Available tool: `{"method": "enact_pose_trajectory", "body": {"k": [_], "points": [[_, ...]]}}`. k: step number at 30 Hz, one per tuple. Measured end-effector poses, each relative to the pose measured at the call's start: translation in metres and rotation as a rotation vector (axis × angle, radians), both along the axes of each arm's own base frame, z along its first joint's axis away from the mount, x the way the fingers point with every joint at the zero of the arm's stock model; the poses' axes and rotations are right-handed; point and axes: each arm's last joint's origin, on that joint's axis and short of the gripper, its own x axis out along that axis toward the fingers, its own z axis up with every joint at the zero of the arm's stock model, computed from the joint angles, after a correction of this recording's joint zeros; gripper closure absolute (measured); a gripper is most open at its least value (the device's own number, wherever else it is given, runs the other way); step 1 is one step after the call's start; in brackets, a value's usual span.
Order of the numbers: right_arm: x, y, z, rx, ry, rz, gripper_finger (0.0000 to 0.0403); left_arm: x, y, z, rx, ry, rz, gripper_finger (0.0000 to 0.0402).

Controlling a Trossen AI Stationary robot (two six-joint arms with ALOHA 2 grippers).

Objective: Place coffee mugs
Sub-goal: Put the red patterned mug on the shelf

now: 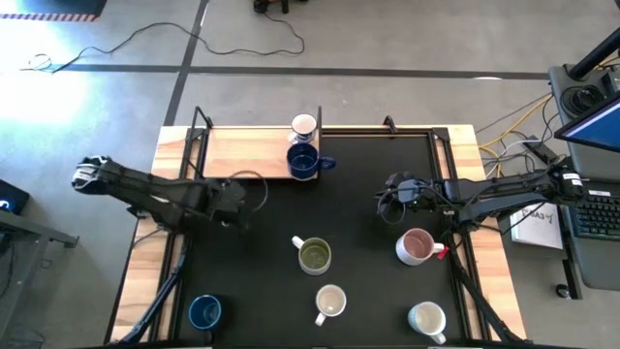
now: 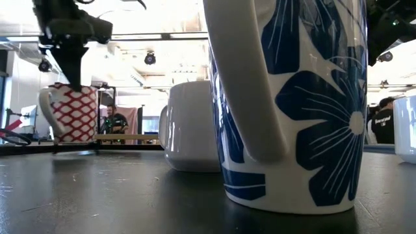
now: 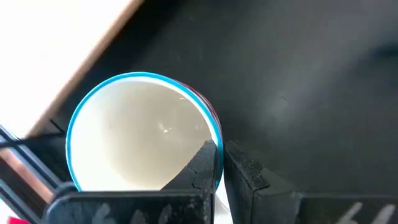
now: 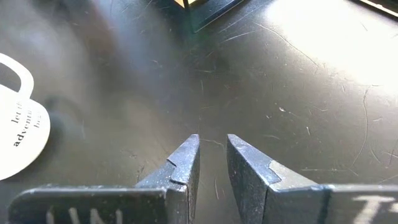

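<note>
The red-and-white mug (image 2: 70,114) was held up at about 9 o'clock above the black mat (image 1: 339,208), and the left gripper (image 3: 219,163) was pinched tight on its blue rim. The right gripper (image 4: 213,158), at 3 o'clock, held nothing, its fingers a little apart. 2 mugs (image 1: 304,147) stood at 12 o'clock.
</note>
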Motion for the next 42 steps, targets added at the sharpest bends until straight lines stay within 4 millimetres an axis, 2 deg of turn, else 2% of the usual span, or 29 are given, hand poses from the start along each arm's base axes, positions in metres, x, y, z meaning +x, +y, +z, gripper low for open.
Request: {"method": "enact_pose_trajectory", "body": {"k": [10, 18, 30, 42], "points": [[0.000, 0.000, 0.000, 0.000, 0.000, 0.000, 0.0335, -0.006, 0.048, 0.012, 0.054, 0.021, -0.013, 0.0401], [0.000, 0.000, 0.000, 0.002, -0.001, -0.002, 0.0335, -0.005, 0.076, 0.030, 0.103, 0.024, -0.035, 0.0401], [0.000, 0.000, 0.000, 0.002, 0.001, -0.003, 0.0335, -0.017, 0.111, 0.025, 0.091, 0.108, -0.022, 0.0402], [0.000, 0.000, 0.000, 0.001, 0.002, -0.001, 0.0335, -0.017, 0.142, 0.018, 0.105, 0.128, -0.014, 0.0402]]}}
